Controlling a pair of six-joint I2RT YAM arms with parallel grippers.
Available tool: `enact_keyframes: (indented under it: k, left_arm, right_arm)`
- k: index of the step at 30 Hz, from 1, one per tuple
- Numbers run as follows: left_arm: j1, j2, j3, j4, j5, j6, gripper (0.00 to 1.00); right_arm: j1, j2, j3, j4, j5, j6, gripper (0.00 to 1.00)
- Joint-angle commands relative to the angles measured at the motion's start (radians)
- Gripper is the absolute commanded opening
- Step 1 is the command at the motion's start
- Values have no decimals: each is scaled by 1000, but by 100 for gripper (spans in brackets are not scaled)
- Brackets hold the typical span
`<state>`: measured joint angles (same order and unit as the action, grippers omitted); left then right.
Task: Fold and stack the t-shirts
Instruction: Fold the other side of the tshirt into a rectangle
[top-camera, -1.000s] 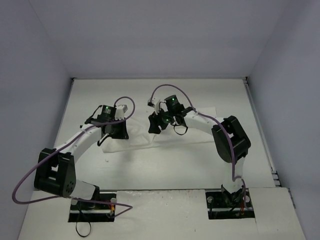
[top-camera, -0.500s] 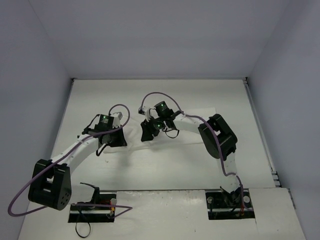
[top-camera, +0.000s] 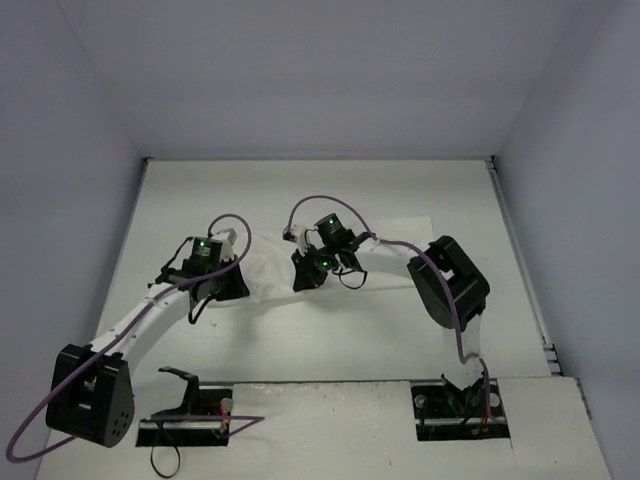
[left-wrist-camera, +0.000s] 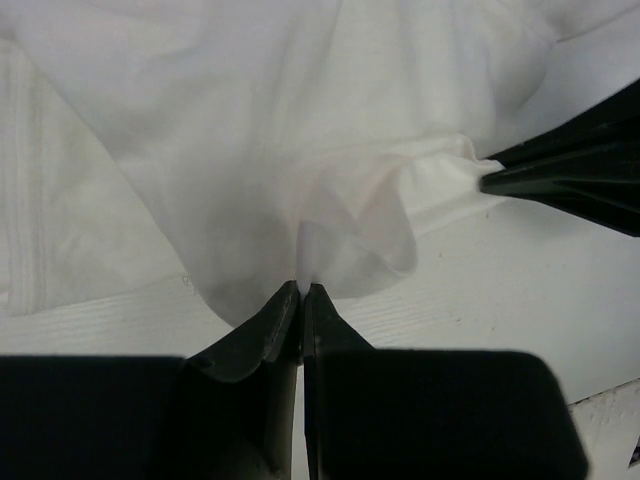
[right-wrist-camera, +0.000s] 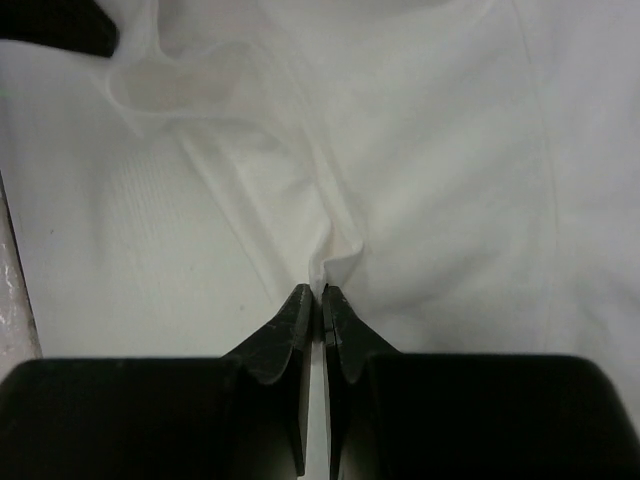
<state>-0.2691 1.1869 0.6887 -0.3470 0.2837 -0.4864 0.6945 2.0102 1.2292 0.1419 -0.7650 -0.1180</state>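
A plain white t-shirt lies rumpled across the middle of the table, its print not showing. My left gripper is shut on a pinched fold of the t-shirt at its near left edge, seen between the jaws at my left gripper. My right gripper is shut on another fold of the t-shirt a little to the right, the cloth bunched at my right gripper. The two grippers sit close together. The right gripper's dark fingers show at the left wrist view's right edge.
The white table is walled by grey panels on three sides. More white cloth lies flat behind the right arm. The arm bases and cables sit at the near edge.
The right gripper has closed on the t-shirt. Both grippers have moved toward the near edge and a little left, drawing the cloth with them. The left gripper stayed shut.
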Motion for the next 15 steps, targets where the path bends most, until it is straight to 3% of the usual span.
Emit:
enact_keyframes:
  k: [1,10,15]
  left_arm:
    - [4,-100,-17,-13,-33,-37,3]
    - [3,-145,-72,-20,-21,-74,3]
    - [0,-250,-89,-82,-50,-91,3]
  right_arm:
    - [2,-175,-80,25,43,-30,0]
    - [3,-226,-116,26,83,-33,0]
    - [3,-271,-156,25,90,-32,0]
